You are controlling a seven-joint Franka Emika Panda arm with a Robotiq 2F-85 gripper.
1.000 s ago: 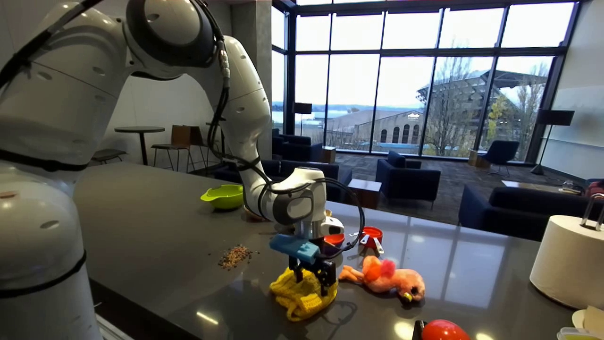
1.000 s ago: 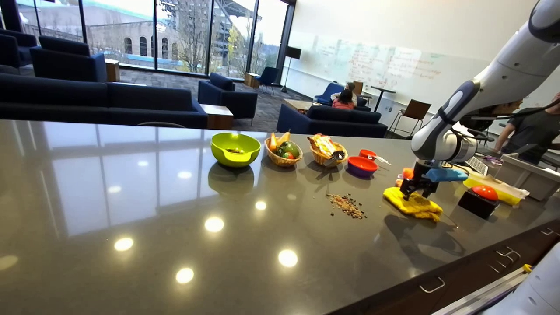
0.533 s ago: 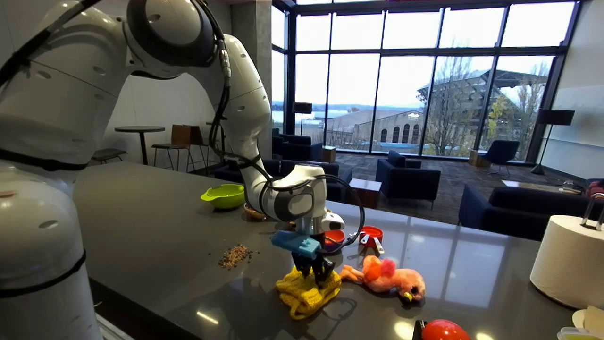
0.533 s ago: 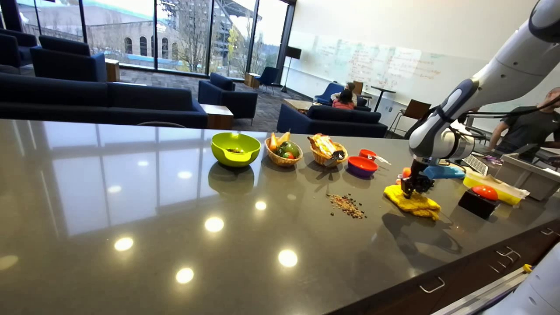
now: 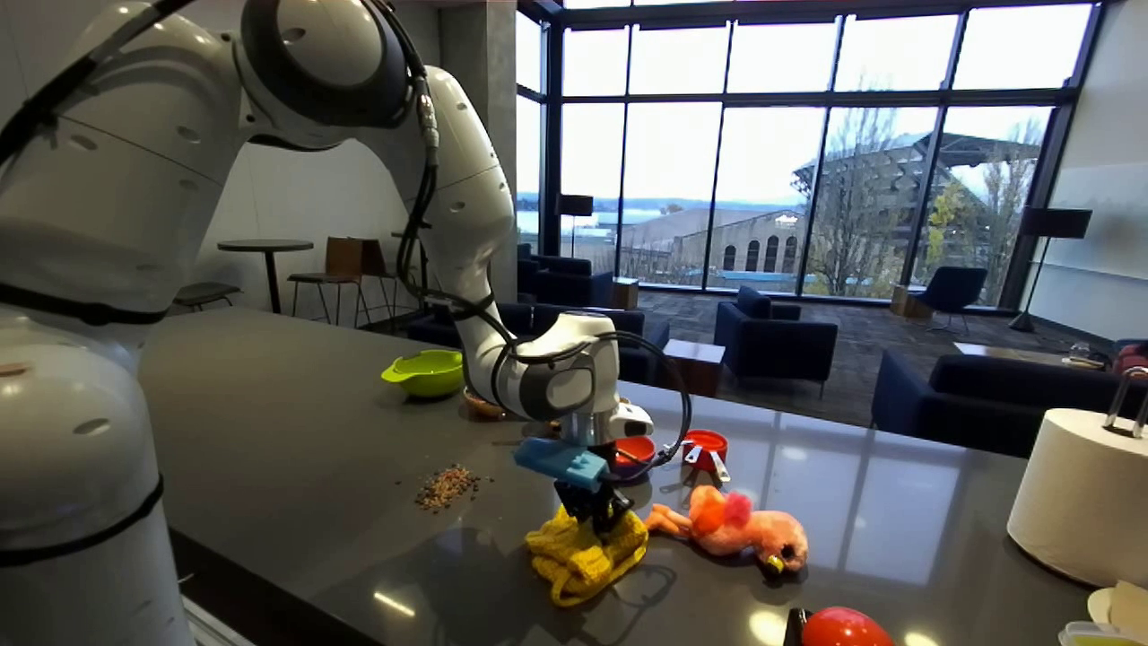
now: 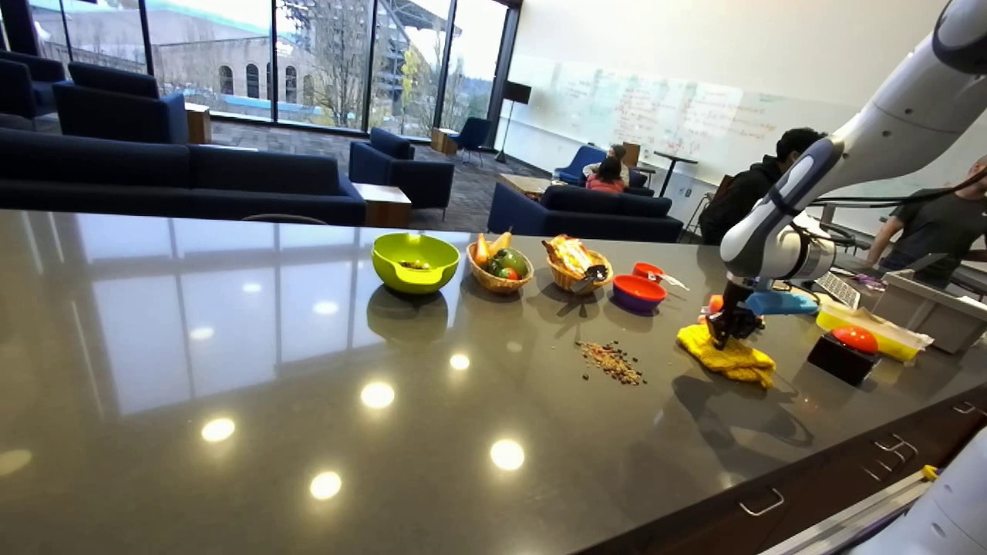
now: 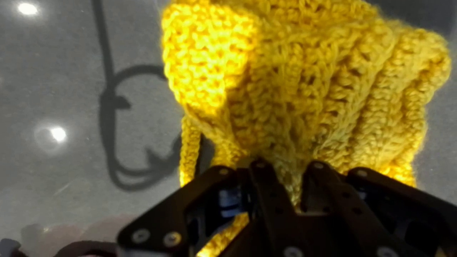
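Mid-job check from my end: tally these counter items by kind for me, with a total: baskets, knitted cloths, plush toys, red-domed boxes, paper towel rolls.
Wicker baskets: 2
Yellow knitted cloth: 1
Pink plush bird: 1
Red-domed black box: 1
Paper towel roll: 1
Total: 6

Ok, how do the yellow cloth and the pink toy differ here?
The cloth is yellow and knitted; the toy is pink and orange. The cloth is a bunched heap; the toy has a body, head and legs. The cloth is pinched in the hand; the toy lies free of it. Both look soft and rest on the counter.
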